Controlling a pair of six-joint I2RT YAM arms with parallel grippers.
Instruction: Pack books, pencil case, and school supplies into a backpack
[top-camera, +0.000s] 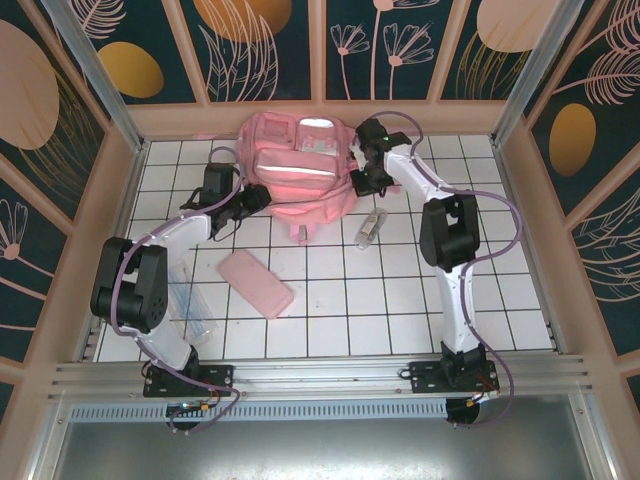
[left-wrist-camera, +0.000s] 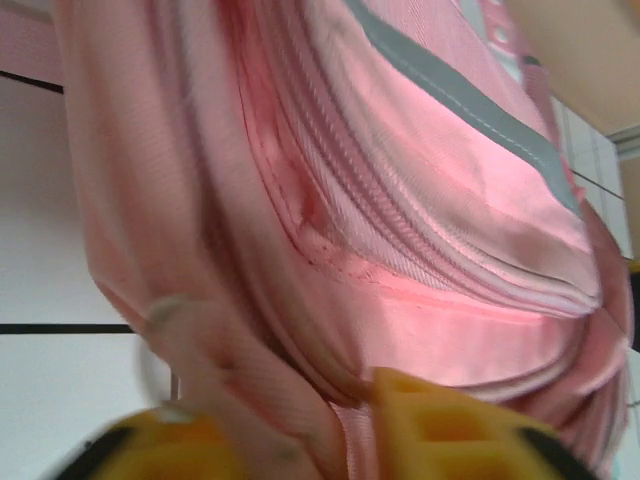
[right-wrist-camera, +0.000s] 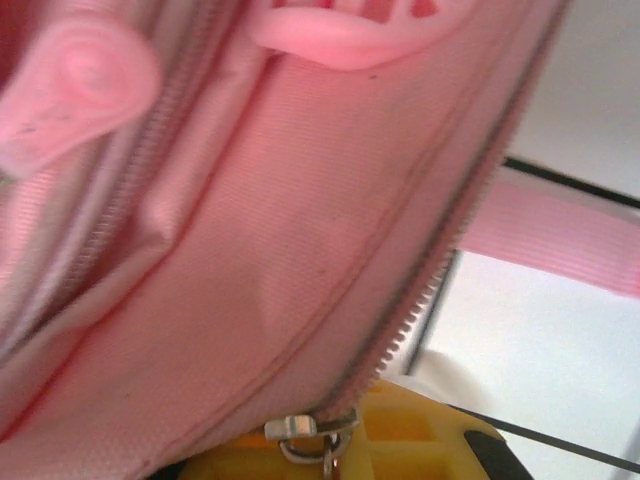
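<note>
Backpack (top-camera: 300, 165) lying directly ahead of both grippers. Right gripper (right-wrist-camera: 330, 462) closed on zip pull (right-wrist-camera: 300, 430); left gripper (left-wrist-camera: 310, 455) partly spread around a fabric fold (left-wrist-camera: 285, 390), hold uncertain. Risk: unbraced backpack dragged with the zip, or pull slipping free.

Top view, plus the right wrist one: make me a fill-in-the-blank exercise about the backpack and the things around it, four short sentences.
1. The backpack is ____ in colour.
2. The pencil case lies flat on the ____, apart from the backpack.
3. The clear narrow box lies beside the ____ arm.
4. In the right wrist view, a metal zipper pull sits against a ____ finger.
Missing words: pink; table; right; yellow.
</note>
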